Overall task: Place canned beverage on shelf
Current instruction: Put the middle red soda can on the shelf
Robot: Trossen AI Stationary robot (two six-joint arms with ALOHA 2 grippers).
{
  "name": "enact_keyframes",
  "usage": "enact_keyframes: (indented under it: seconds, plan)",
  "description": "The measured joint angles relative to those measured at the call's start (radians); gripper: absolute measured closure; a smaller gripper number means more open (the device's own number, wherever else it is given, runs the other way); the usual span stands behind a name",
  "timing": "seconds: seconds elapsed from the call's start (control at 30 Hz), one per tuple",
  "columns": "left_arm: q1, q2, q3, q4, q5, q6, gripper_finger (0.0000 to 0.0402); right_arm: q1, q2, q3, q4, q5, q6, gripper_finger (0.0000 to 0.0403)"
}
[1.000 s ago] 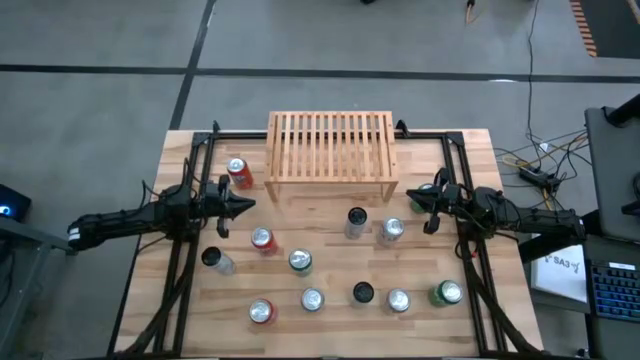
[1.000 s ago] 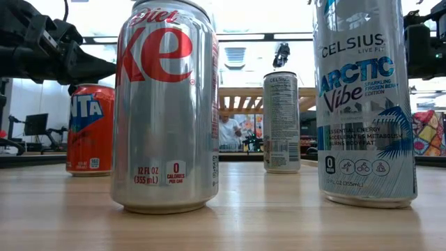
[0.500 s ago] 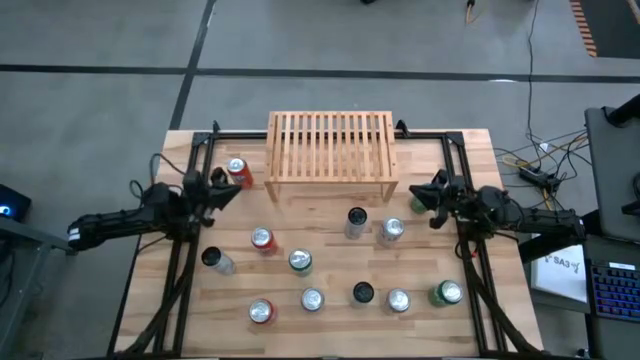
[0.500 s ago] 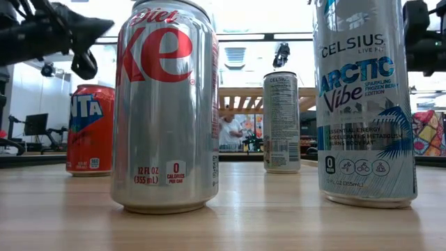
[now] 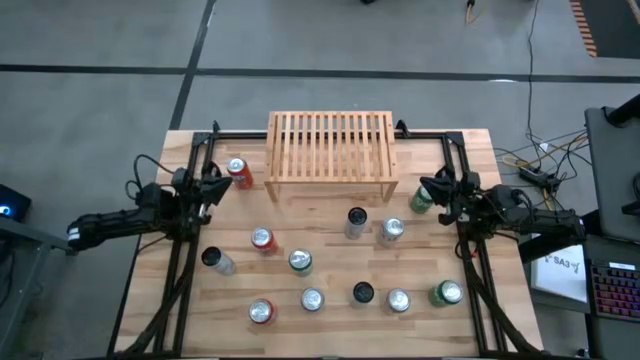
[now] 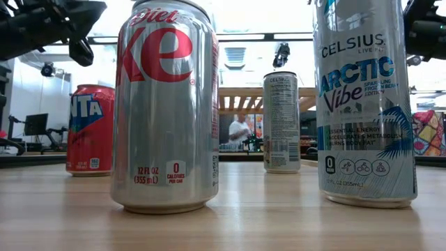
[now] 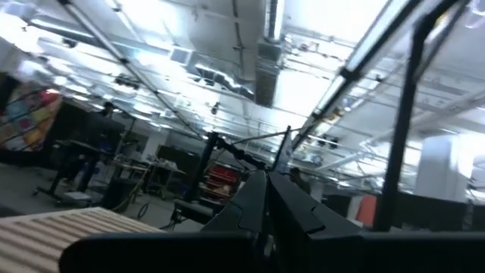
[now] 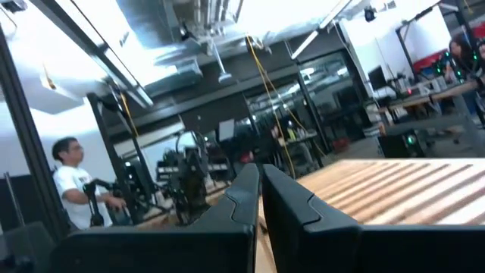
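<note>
Presently catalogued, from the high view. Shelf: light-wood slatted rack, at twelve o'clock on the table, its top bare. Cans, twelve upright: one orange-red can at ten o'clock, just beside the shelf's left leg; one green can at two o'clock, beside the right gripper; a dark-topped can and a silver can below the shelf front; the remaining eight spread from four through eight o'clock. Left gripper: fingers together, holding nothing, raised at nine o'clock near the orange-red can. Right gripper: fingers together, empty, at three o'clock, pointing toward the shelf's right end. Low view: a Diet Coke can and a Celsius can stand nearest.
</note>
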Motion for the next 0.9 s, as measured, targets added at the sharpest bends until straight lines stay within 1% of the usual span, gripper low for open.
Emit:
enact_keyframes:
  seconds: [0.1, 0.23, 0.37, 0.47, 0.57, 0.7, 0.77, 0.8, 0.9]
  plan:
    - [0.0, 0.013, 0.0, 0.003, -0.047, -0.016, 0.0401, 0.0, 0.015, 0.0, 0.053, 0.0, -0.001, 0.0394]
    - [0.0, 0.048, 0.0, 0.01, -0.048, -0.024, 0.0401, 0.0, 0.068, 0.0, 0.145, 0.0, -0.031, 0.0394]
    - [0.0, 0.097, 0.0, 0.053, -0.044, -0.05, 0.0402, 0.0, 0.162, 0.003, 0.253, 0.0, -0.055, 0.0394]
    - [0.0, 0.145, 0.007, 0.072, -0.033, -0.057, 0.0401, 0.0, 0.259, 0.048, 0.251, 0.0, -0.06, 0.0394]
    - [0.0, 0.206, 0.046, 0.073, -0.024, -0.057, 0.0401, 0.0, 0.367, 0.116, 0.252, 0.001, -0.089, 0.0394]
    - [-0.001, 0.313, 0.126, 0.06, 0.054, -0.047, 0.0401, 0.0, 0.481, 0.22, 0.194, 0.001, -0.124, 0.0394]
    - [-0.001, 0.362, 0.182, 0.001, 0.099, -0.046, 0.0402, 0.0, 0.521, 0.281, 0.118, 0.001, -0.126, 0.0394]
    - [-0.001, 0.382, 0.216, -0.059, 0.111, -0.045, 0.0401, 0.0, 0.54, 0.312, 0.066, 0.001, -0.126, 0.0394]
    - [-0.001, 0.424, 0.327, -0.307, 0.127, -0.036, 0.0401, 0.0, 0.589, 0.407, -0.093, 0.001, -0.114, 0.0394]
